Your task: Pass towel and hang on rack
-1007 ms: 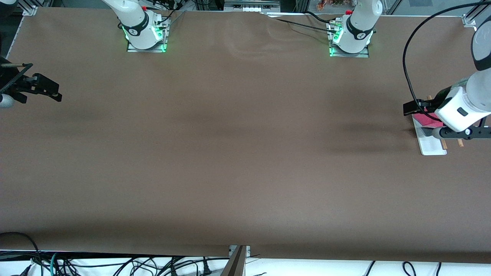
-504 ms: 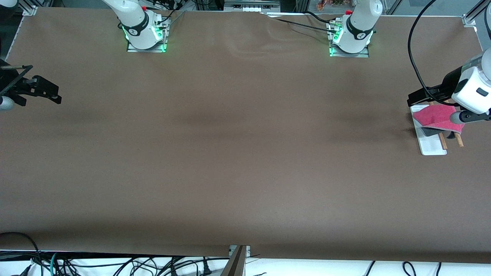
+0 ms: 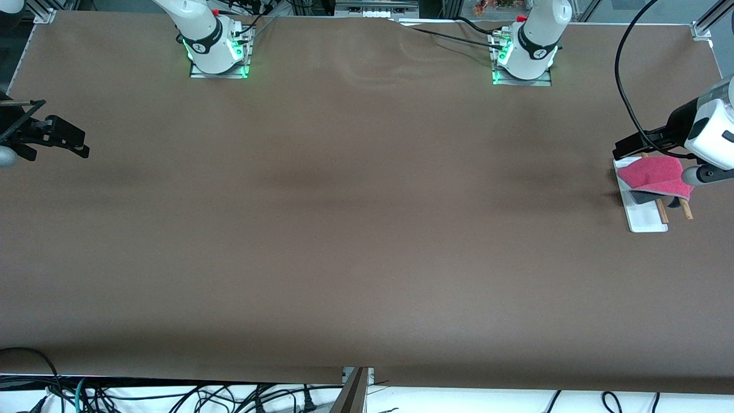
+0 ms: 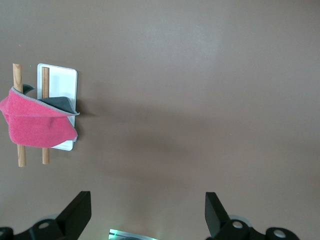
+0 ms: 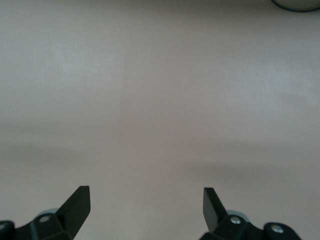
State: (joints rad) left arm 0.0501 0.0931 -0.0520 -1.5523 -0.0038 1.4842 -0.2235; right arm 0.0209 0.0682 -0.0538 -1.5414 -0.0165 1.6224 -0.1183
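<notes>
Both rods of the rack (image 3: 647,219) now carry the towel (image 3: 658,174), which a second ago lay hidden under the left arm's wrist; the left gripper (image 4: 148,216) has pulled up and away from the rack, toward the table's edge, fingers spread wide and empty; so the hanging looks done, with the cloth draped over the rack, pink side up and a grey corner folded out. The right gripper (image 5: 146,212) waits well apart from the rack, at the right arm's end of the table, fingers likewise apart, holding nothing.
</notes>
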